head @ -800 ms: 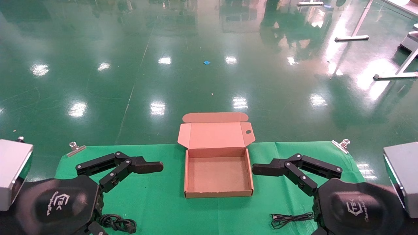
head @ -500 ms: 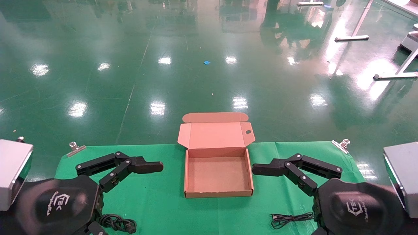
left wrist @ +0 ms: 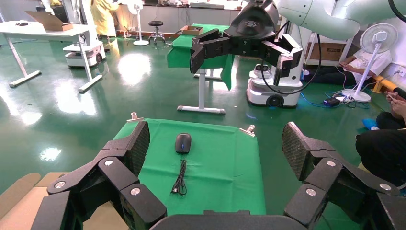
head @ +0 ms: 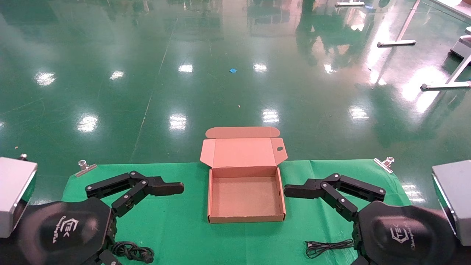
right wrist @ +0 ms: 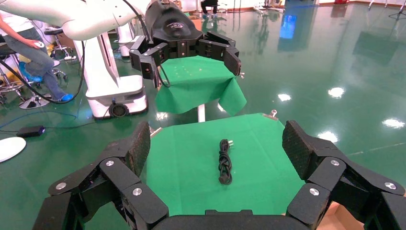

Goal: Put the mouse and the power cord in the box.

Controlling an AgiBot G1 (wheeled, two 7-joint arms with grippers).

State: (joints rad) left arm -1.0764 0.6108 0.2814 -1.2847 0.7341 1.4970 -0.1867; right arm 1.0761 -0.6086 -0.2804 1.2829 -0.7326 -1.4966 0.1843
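The brown cardboard box (head: 245,219) lies open at the table's middle, its lid (head: 243,151) folded back and its inside bare. My left gripper (head: 147,226) hovers left of the box and stands open; the coiled power cord (head: 132,252) lies near the front edge beside it. My right gripper (head: 320,228) hovers right of the box, also open. In the head view only the mouse's thin cable (head: 327,247) shows. The left wrist view shows the black mouse (left wrist: 183,142) and its cable (left wrist: 180,177) far beyond the open left gripper (left wrist: 218,143). The right wrist view shows the power cord (right wrist: 224,161) beyond the open right gripper (right wrist: 215,143).
A green cloth (head: 176,221) covers the table, held at the back corners by metal clips (head: 85,166) (head: 384,162). Shiny green floor lies beyond the back edge. Other robots, tables and seated people show in the wrist views' background.
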